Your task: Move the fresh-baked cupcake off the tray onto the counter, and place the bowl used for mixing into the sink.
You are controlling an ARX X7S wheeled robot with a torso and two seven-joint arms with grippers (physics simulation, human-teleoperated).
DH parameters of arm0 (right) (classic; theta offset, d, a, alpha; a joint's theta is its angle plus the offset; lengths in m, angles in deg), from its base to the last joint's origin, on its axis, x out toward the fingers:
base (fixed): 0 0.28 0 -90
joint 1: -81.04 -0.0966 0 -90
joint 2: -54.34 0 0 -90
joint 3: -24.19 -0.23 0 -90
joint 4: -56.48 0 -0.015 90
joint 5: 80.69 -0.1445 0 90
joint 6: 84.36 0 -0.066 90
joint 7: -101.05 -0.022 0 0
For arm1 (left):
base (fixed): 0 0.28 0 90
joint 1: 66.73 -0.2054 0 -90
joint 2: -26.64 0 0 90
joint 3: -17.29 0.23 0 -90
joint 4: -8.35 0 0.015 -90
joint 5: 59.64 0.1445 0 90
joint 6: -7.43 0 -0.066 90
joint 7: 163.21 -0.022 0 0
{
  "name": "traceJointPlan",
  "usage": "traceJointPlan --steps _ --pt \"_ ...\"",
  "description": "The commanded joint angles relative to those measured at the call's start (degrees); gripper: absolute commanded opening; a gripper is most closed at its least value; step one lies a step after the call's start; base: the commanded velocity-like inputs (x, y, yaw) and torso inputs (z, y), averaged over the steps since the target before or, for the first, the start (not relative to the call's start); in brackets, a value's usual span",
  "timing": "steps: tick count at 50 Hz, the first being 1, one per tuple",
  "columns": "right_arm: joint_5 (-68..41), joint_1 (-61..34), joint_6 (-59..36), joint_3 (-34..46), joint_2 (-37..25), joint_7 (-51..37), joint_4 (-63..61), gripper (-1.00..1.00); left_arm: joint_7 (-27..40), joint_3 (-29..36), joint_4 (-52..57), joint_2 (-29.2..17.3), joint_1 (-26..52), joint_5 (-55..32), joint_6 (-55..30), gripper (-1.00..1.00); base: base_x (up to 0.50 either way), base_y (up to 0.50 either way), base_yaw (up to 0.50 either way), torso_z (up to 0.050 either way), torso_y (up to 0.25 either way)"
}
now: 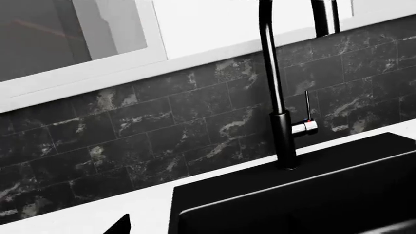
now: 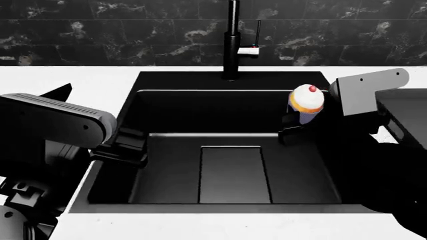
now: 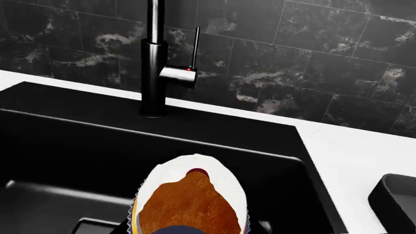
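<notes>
My right gripper (image 2: 298,122) is shut on the cupcake (image 2: 306,103), which has white frosting, a red cherry and a lavender wrapper, and holds it in the air over the right part of the black sink (image 2: 167,165). In the right wrist view the cupcake (image 3: 192,197) fills the lower middle and hides the fingers. The dark grey tray (image 2: 407,112) lies on the white counter (image 2: 80,80) right of the sink, partly behind my right arm. My left gripper (image 2: 123,145) hangs open and empty at the sink's left rim. The bowl is out of view.
A tall black tap (image 2: 231,40) with a chrome side lever stands behind the sink, against a black marbled tile wall. The sink has a rectangular drain slot (image 2: 232,174). White counter runs on both sides and along the front edge. A white window frame (image 1: 85,73) sits above the tiles.
</notes>
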Motion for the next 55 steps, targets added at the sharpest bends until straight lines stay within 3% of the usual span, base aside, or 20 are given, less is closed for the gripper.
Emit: traceJointPlan --steps 1,55 --pt "1.49 0.06 0.16 0.28 -0.04 0.86 -0.14 -1.00 0.07 -0.14 0.23 -0.40 -0.37 -0.02 0.52 1.00 0.00 0.50 0.00 0.000 0.000" --pt "2.06 -0.20 0.84 1.08 -0.41 1.26 -0.69 -1.00 0.18 0.42 0.50 -1.57 -0.50 0.41 1.98 1.00 0.00 0.50 0.00 0.000 0.000"
